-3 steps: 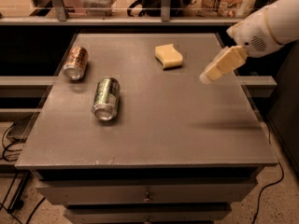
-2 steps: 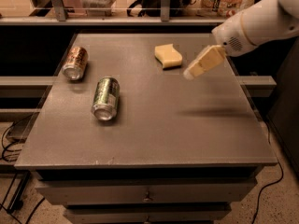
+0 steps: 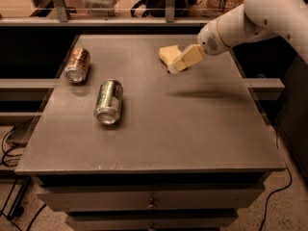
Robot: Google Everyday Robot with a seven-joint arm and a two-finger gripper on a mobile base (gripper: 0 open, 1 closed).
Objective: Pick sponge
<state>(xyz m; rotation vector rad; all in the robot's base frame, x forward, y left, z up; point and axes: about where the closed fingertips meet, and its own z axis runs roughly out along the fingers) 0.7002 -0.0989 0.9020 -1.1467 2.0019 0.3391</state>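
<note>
Closing in on the sponge (image 3: 167,53): over the last second the claw (image 3: 175,66) has been swinging left across the desk (image 3: 192,129), from well apart to overlapping the sponge's right side. I cannot tell whether it is touching or hovering, nor how far open it is; nothing looks held. I am judging the reach nearly done, with the grasp not yet made. The sponge is sitting toward the desk's far edge, a pale, blocky piece of foam. The green can (image 3: 109,101) and coppery can (image 3: 77,65), shiny metal, are lying sideways at left on the matte grey top.
</note>
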